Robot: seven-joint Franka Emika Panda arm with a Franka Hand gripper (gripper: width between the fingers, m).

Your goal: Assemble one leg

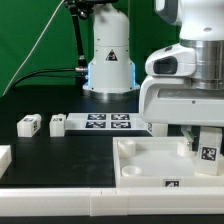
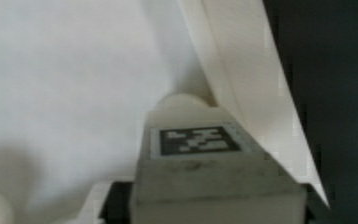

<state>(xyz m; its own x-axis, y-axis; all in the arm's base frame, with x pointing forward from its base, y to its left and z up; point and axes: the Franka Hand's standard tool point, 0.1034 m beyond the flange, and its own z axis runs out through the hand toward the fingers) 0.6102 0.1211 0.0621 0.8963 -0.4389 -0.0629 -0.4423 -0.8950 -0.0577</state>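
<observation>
My gripper point(image 1: 204, 146) is shut on a leg point(image 1: 209, 152), a small white block with a black-and-white marker. It holds the leg upright over the right part of the large white square panel point(image 1: 143, 163), on the exterior view's right. In the wrist view the leg point(image 2: 197, 145) sits between my dark fingers point(image 2: 119, 203), above the panel's flat face point(image 2: 69, 90) and close to its raised rim point(image 2: 240, 62). Whether the leg touches the panel I cannot tell. Two more legs point(image 1: 29, 124) point(image 1: 57, 124) lie on the black table at the exterior view's left.
The marker board point(image 1: 108, 122) lies behind the panel, in front of the arm's base point(image 1: 108, 70). A white piece point(image 1: 3, 157) shows at the left edge. A long white bar point(image 1: 60, 198) runs along the front. Black table point(image 2: 341, 80) lies beyond the panel's rim.
</observation>
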